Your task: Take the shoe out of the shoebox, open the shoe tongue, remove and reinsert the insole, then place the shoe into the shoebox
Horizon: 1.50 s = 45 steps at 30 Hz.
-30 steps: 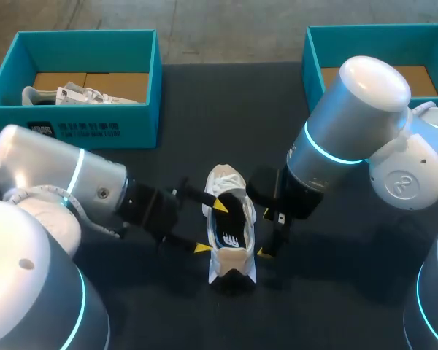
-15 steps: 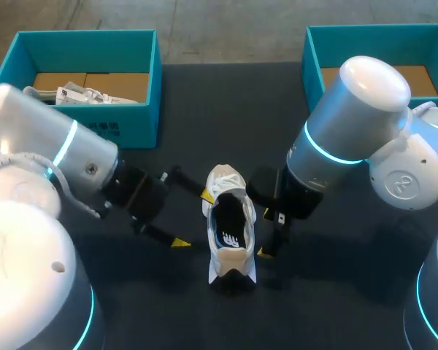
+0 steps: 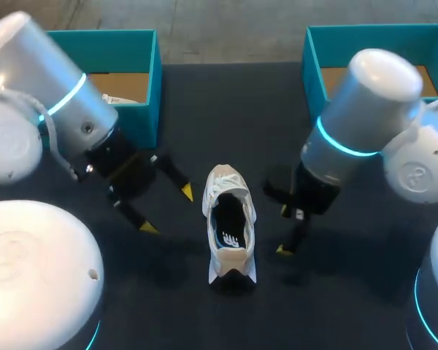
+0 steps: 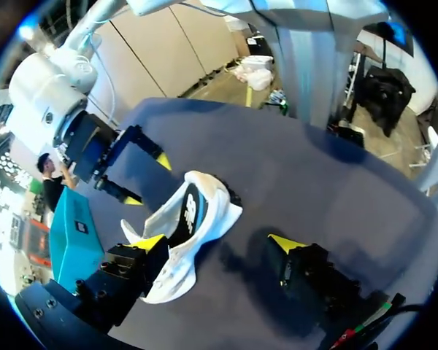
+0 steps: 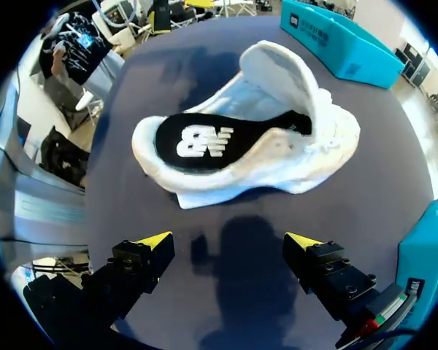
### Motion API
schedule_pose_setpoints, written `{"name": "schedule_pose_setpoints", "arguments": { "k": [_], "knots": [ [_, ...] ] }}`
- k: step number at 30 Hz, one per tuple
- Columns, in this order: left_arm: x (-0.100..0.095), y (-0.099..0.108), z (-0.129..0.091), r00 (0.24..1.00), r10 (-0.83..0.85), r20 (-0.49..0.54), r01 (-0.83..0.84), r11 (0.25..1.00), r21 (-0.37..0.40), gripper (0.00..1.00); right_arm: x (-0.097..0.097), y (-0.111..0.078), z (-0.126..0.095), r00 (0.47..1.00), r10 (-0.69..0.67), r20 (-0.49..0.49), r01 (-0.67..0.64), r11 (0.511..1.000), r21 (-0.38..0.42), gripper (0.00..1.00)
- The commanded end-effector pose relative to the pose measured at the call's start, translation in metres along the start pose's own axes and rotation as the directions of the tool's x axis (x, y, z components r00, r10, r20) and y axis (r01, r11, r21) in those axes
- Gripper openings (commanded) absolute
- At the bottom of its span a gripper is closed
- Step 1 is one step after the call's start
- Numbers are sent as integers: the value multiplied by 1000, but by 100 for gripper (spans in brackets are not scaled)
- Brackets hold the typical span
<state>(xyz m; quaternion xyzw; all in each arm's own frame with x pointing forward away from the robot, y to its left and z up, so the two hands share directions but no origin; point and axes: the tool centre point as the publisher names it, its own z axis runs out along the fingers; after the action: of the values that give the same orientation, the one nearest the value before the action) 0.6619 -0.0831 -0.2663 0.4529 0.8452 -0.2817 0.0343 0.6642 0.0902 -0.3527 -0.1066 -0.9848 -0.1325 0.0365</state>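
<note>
A white shoe point(image 3: 230, 226) lies on the dark table between my two grippers, toe pointing away, tongue pulled back. A black insole point(image 3: 228, 219) with a white logo sits inside it. My left gripper point(image 3: 166, 210) hangs open to the shoe's left, clear of it. My right gripper point(image 3: 283, 230) stands open just right of the shoe, holding nothing. In the left wrist view the shoe point(image 4: 193, 219) lies ahead of my open left gripper point(image 4: 217, 242), by one finger. In the right wrist view the shoe point(image 5: 241, 149) stands on its sole ahead of the open right gripper point(image 5: 228, 240).
A teal shoebox point(image 3: 142, 80) stands at the back left, partly behind my left arm, with something white point(image 3: 115, 98) inside. A second teal shoebox point(image 3: 317, 51) stands at the back right. My right gripper point(image 4: 142, 175) shows beyond the shoe in the left wrist view.
My left gripper has pulled out of the shoe and drawn back to the left and upward. My right gripper has shifted slightly right, away from the shoe. The shoe stays put.
</note>
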Motion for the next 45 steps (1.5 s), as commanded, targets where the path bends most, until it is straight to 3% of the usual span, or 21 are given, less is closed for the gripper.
{"name": "schedule_pose_setpoints", "arguments": {
  "k": [1,2,6,9,29,30,38,41,45],
  "knots": [
    [0,-7,-29,980,-6,-200,-2,999,-41,78,3,-37,-42,1000,-12,7,12,1000,-16,100],
    [0,-7,-31,976,-9,-216,-1,999,-48,66,2,-42,-46,1000,-14,15,15,999,-32,100],
    [0,-6,-36,963,-17,-268,1,998,-61,41,-1,-62,-62,999,-21,31,22,999,-32,100],
    [-2,-6,-39,953,-7,-302,-11,998,-57,0,-4,-74,-68,999,-28,31,30,999,-43,100],
    [-3,-6,-41,953,-5,-302,-9,999,-43,0,-4,-74,-68,999,-28,31,30,999,-43,100],
    [-5,-7,-39,941,55,-334,-69,997,-31,0,-4,-74,-68,999,-28,31,30,999,-43,100],
    [-26,-7,-21,845,290,-450,-304,952,44,0,-6,-112,-84,999,-30,18,31,999,-22,100],
    [-33,-9,-13,812,335,-478,-358,933,47,0,-5,-126,-83,999,-36,4,37,996,-78,100],
    [-42,-15,-2,770,394,-503,-427,903,53,0,-5,-126,-83,999,-36,4,37,996,-78,100]
  ]
}}
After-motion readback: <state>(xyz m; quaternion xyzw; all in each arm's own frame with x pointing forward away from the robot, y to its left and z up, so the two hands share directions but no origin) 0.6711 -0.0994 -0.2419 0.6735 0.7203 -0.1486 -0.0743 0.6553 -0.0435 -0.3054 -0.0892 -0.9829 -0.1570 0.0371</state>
